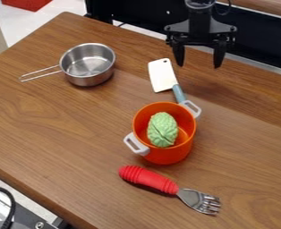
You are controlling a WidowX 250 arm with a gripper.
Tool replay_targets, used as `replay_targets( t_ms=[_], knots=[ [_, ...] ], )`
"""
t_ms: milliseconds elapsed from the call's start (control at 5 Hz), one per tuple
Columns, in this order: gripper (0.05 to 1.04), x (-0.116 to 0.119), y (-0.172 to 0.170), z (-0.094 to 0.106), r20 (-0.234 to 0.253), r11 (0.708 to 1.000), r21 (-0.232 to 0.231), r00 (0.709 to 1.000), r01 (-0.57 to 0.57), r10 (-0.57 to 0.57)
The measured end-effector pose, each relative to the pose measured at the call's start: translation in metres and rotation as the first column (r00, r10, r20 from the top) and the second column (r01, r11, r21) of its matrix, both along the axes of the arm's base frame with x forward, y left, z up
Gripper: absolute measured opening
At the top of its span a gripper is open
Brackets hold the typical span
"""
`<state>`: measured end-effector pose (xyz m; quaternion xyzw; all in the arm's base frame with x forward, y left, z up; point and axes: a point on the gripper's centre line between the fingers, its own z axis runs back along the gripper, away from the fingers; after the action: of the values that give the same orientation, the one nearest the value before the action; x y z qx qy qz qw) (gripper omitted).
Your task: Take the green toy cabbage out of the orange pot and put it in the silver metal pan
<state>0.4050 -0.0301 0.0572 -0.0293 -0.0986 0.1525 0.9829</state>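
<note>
Two black fingers of the gripper (198,67) are set wide apart, tips directed downward. Reference dial: centre at the orange cylindrical pot (183,154), 12 o'clock at the top edge of the view. Gripper position: near 1 o'clock, above the far part of the brown wood-grain table (65,147).

Nearest item to the gripper: a toy cleaver with a flat, cream-white rectangular blade (161,76) and a blue-grey handle (178,93). The cleaver lies on the table on the 12 o'clock side of the pot; its handle points toward 5 o'clock and ends at the pot's far side. Contact between handle and pot cannot be determined.

The pot stands upright. Its two pale grey loop handles are located between 1 and 2 o'clock (192,108) and at 8 o'clock (135,144). A green, oval, wrinkled toy vegetable (163,129) is seated inside the pot.

Between 10 and 11 o'clock, well apart from the pot: a round, silver metal saucepan (88,79), upright, with its wire handle (41,72) extending between 8 and 9 o'clock.

At 6 o'clock, near the pot: a fork with a thick, ribbed red grip (149,179) and a silver metal head (199,200). The fork lies on the table, tines toward 4 o'clock.
</note>
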Motion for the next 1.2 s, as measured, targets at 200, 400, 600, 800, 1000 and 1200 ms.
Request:
replay_targets(
  t_ms=[200,400,600,800,1000,1200],
  knots=[
    [0.997,-0.005,0.0,-0.015,-0.045,1.0,0.002,0.999,-0.007,0.008],
    [0.997,-0.011,0.003,-0.017,-0.088,0.999,0.0,0.995,-0.049,0.049],
    [0.997,-0.024,0.007,-0.014,-0.1,0.998,0.006,0.993,-0.069,0.07],
    [0.997,-0.044,0.011,0.006,-0.097,0.998,-0.019,0.993,-0.063,0.061],
    [0.997,-0.064,0.011,0.022,-0.098,0.997,-0.041,0.994,-0.06,0.055],
    [0.997,-0.082,0.01,0.024,-0.15,0.996,-0.015,0.985,-0.09,0.087]
  ],
)
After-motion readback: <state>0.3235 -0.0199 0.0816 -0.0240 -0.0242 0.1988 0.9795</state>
